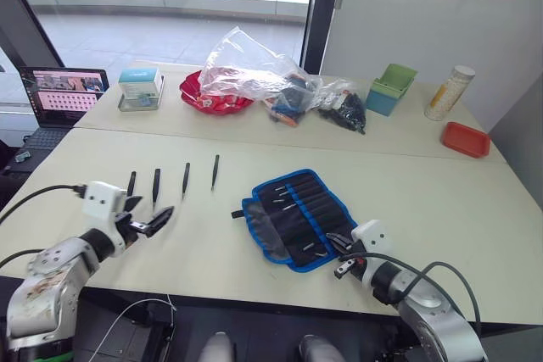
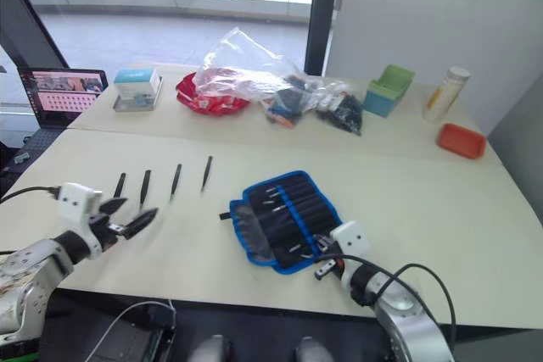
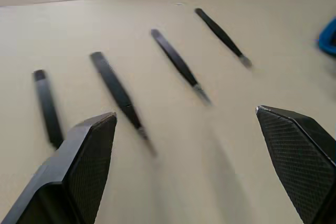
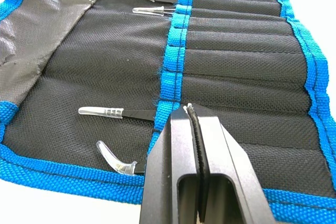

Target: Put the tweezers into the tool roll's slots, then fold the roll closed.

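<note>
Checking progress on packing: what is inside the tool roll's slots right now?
The open tool roll holds several tools with clear plastic tip caps poking out beside the blue band; their bodies are hidden inside the slots. Four tweezers lie on the table.

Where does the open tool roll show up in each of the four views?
Left eye view: tool roll lies open on the table, centre-right, by the right gripper.
Right eye view: same roll, near centre.
Left wrist view: a blue corner at one edge.
Right wrist view: roll spread behind the shut fingers.
Shared landmark: its blue edging.
</note>
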